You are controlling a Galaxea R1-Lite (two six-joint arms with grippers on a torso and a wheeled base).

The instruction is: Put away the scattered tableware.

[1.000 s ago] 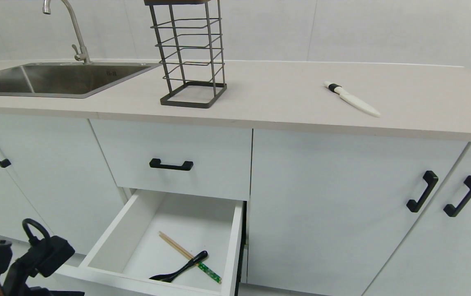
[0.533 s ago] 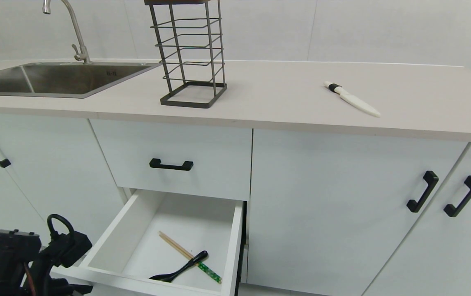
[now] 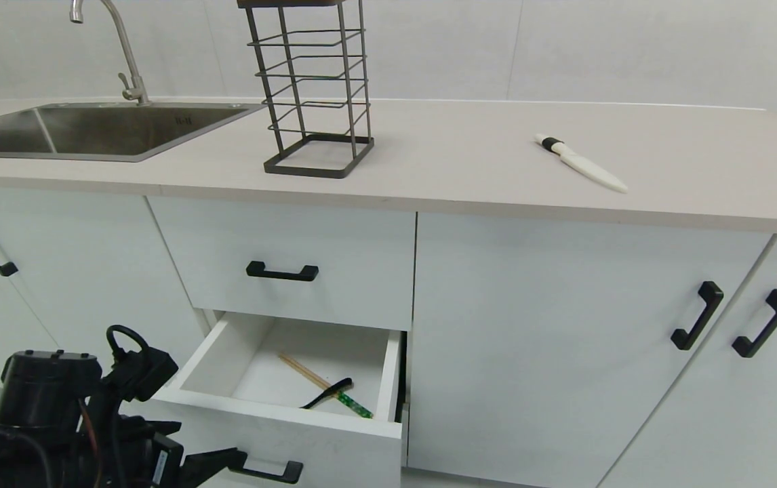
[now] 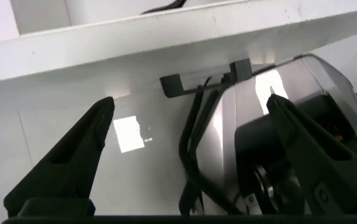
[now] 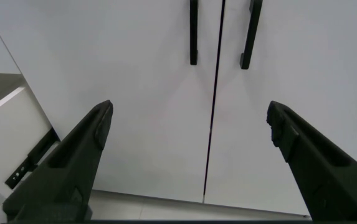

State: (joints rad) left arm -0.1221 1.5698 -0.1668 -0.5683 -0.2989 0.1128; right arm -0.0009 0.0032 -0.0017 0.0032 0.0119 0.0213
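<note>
Along the far side, a pale tiled wall (image 3: 565, 47) rises behind a long beige counter (image 3: 463, 163). A steel sink (image 3: 90, 129) with a curved tap (image 3: 121, 47) is set into the counter at the left. A tall black wire rack (image 3: 314, 88) stands upright on the counter just right of the sink. Well to the right, apart from everything else, a white knife (image 3: 582, 163) with a black band lies flat on the bare surface.

Below the counter, white cabinet fronts carry black handles. Under the rack, an upper drawer (image 3: 280, 237) is closed. The lower drawer (image 3: 280, 434) beneath it is pulled partly out. Inside, towards its right wall, lie a pair of wooden chopsticks (image 3: 307, 373) with green ends and a black spoon (image 3: 327, 393) laid across them.

The left gripper (image 4: 190, 106) sits low at the near left, in front of the lower drawer. Its fingers are spread apart, with the drawer handle (image 3: 270, 469) just ahead of the tips. Whether a tip touches the handle or the panel is hard to tell from these angles.

The right gripper (image 5: 189, 109) faces a pair of closed cabinet doors (image 5: 134, 93). Its fingers are wide apart with nothing between them. Two upright black door handles (image 5: 193, 31) flank the seam between the doors. A strip of pale floor (image 5: 134, 208) runs along the foot of the cabinets.
</note>
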